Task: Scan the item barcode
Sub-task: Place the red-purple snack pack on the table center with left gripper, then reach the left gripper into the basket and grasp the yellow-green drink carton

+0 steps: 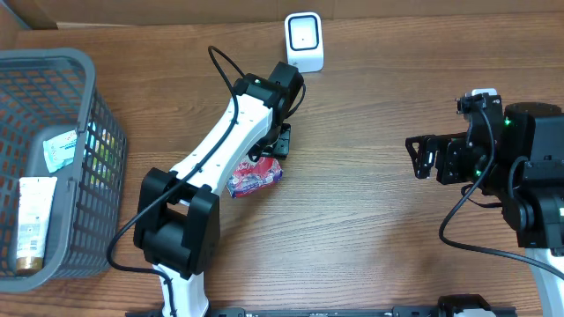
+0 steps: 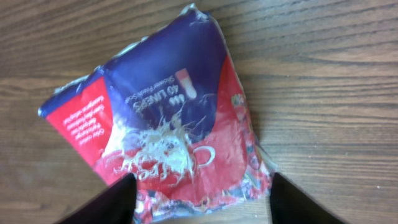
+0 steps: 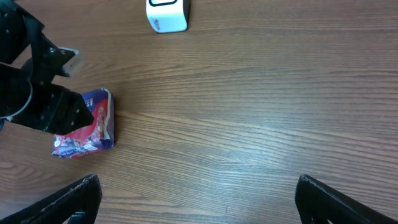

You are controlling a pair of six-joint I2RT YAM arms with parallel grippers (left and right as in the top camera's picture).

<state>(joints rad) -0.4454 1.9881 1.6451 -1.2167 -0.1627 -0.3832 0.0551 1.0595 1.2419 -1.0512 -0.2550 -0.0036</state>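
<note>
The item is a crumpled red and blue packet of liners lying flat on the wooden table; no barcode shows on its upper face. My left gripper (image 1: pixel 275 145) hangs just above its far end. In the left wrist view the packet (image 2: pixel 180 112) fills the frame, and the left gripper (image 2: pixel 202 202) is open with one dark finger on each side of the packet's near edge. The right finger stands apart from it. A white scanner (image 1: pixel 304 41) stands at the table's back. My right gripper (image 1: pixel 414 157) is wide open over bare wood, far right of the packet (image 3: pixel 87 132).
A grey mesh basket (image 1: pixel 88 79) sits at the left edge, holding a white tube (image 1: pixel 31 220) and a teal pouch (image 1: pixel 62 148). The scanner (image 3: pixel 166 14) shows at the top of the right wrist view. Bare wood lies between the two arms.
</note>
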